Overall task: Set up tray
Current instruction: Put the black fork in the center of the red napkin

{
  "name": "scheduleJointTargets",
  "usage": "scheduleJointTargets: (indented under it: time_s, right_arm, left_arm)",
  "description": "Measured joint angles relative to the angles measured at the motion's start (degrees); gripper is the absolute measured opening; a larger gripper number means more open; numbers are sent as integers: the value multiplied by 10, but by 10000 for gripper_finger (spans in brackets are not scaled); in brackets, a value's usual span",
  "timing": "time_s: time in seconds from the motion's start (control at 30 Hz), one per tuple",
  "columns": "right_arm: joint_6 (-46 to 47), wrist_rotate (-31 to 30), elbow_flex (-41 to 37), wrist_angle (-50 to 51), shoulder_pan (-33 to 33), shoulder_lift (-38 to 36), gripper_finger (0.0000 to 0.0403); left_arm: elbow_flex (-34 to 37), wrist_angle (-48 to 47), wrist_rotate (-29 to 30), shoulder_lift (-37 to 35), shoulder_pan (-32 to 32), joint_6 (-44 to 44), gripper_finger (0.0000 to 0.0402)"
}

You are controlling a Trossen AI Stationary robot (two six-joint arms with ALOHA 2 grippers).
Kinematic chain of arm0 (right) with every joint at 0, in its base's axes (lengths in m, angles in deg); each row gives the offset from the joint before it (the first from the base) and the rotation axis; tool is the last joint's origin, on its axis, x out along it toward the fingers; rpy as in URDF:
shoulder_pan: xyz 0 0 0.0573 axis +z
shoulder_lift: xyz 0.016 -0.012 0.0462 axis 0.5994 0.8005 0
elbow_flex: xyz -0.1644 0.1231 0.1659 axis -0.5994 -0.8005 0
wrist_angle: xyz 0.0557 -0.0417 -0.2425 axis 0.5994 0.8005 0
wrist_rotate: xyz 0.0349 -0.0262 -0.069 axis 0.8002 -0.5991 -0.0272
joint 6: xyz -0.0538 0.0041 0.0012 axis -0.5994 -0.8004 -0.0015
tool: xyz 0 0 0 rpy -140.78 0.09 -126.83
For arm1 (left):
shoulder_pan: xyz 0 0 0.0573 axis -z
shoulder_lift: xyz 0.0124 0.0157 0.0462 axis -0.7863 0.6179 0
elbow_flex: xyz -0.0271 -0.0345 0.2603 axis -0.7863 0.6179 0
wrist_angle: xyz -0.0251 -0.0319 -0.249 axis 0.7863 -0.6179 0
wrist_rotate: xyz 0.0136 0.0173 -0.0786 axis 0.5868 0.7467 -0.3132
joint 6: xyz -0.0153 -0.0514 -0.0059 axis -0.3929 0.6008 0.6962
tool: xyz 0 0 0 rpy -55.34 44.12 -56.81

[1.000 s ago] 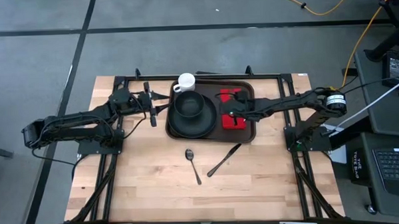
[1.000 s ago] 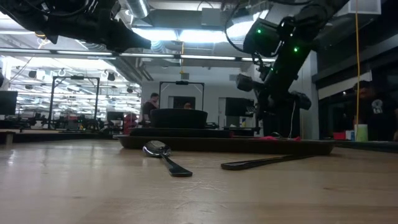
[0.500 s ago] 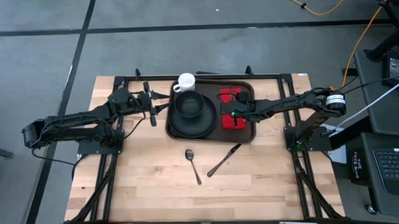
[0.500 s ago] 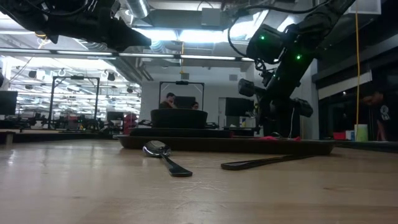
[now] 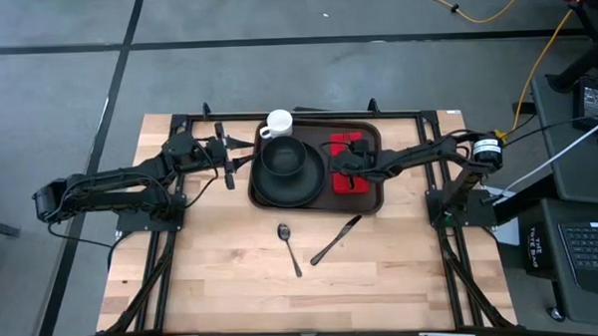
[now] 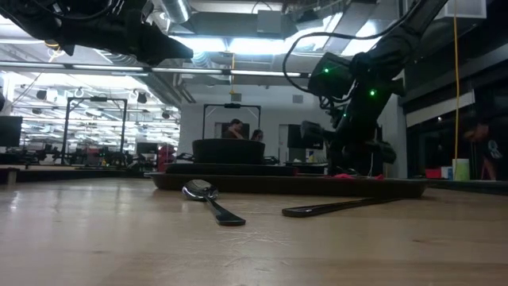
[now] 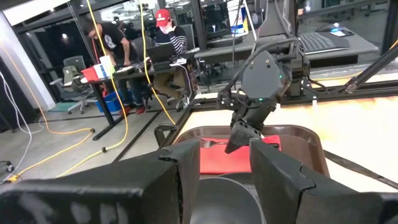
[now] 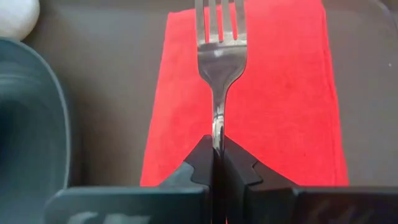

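Holding the fork (image 8: 219, 50) clamped by its handle, your right tool (image 8: 217, 152) keeps it flat over the red napkin (image 8: 280, 99) on the tray (image 5: 372, 200) mid-desk, while the left tool (image 5: 226, 156) waits apart beside the plate (image 5: 270, 189).

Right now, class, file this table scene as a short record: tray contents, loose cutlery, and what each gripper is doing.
tray: black plate with bowl; red napkin
also on tray: white mug at its far rim
loose on table: spoon, knife
right gripper: shut on fork, over the napkin
left gripper: open, empty, left of the tray
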Motion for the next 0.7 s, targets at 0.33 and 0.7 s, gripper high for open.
scheduleJointTargets:
  time_s: [0.33,0.7]
  right_arm:
    - [-28,7,0,-10,-16,0,15]
    - [-32,-6,0,-17,-16,1,15]
  left_arm:
    - [0,0,0,0,0,0,130]
    - [0,0,0,0,0,0,130]
